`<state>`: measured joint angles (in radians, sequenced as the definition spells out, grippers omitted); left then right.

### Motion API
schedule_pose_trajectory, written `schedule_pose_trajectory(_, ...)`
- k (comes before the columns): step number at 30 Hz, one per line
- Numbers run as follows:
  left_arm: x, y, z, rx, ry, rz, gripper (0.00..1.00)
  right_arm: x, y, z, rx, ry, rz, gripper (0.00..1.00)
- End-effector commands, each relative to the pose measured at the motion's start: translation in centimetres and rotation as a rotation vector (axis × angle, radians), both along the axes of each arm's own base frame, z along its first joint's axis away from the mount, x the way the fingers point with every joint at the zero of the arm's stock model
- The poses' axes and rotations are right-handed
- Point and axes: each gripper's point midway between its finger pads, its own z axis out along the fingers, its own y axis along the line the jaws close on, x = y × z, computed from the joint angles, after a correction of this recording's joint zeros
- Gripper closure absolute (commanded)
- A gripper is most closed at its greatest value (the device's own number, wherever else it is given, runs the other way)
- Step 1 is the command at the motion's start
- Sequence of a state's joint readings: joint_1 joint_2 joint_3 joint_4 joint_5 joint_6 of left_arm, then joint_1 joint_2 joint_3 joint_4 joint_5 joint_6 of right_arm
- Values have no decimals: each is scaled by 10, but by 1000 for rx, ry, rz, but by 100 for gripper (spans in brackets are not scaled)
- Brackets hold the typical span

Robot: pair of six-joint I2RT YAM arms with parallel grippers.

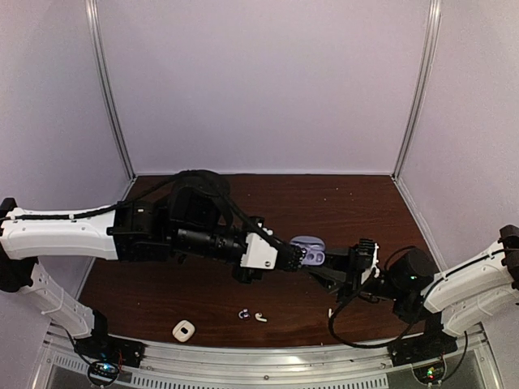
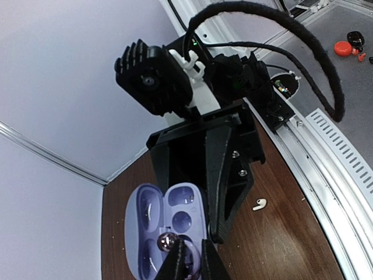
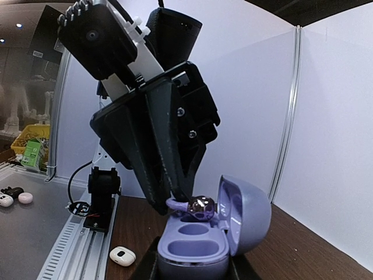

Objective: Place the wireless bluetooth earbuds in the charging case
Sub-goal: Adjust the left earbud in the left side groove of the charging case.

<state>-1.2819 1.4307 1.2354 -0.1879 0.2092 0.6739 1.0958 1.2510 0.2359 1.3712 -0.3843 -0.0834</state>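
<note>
Left gripper [image 2: 187, 249] sits closest to the lens, jaws pinched together on a dark purple earbud [image 2: 169, 240]. The bud is just above the sockets of the purple charging case [image 2: 175, 219]; can't tell if it touches. Case lid is open and tilted back. Right gripper [image 1: 336, 263] is clamped on the case body from both sides and holds it off the table [image 1: 365, 211].

Top view: the case is at about 3 o'clock from the table centre. At 6 o'clock a second purple earbud [image 1: 243, 313] and a white earbud [image 1: 260, 317] lie just beside each other, near the front edge. A white case [image 1: 184, 330] lies at 7 o'clock, well apart from them. Another white earbud [image 2: 259, 204] lies under the right arm.

Table is dark brown wood grain with a few pale specks. Plain pale lavender walls [image 1: 259, 81] stand on three sides, with metal posts [image 1: 113, 89] in the back corners. A slotted aluminium rail [image 1: 268, 356] runs along the near edge.
</note>
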Motion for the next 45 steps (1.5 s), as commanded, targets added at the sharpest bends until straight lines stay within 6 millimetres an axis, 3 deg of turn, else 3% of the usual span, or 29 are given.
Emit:
schedule_pose_trajectory(1,-9,5,14,-24,40,-35,88,-11,-6,23,71,-52,32,100)
schedule_pose_trajectory(15,-9,13,22,-46,116,-56,90,-17,-5,22,66,-67,62,100)
schedule_pose_trajectory(21,-6,14,26,-57,102,-44,67,-15,-3,22,66,-55,57,100)
schedule_pose_trajectory(26,-5,15,32,-76,76,-45,58,-11,-2,20,64,-31,49,100)
schedule_pose_trajectory(45,-7,1,16,56,25,-45,53,-7,8,10,25,25,65,100)
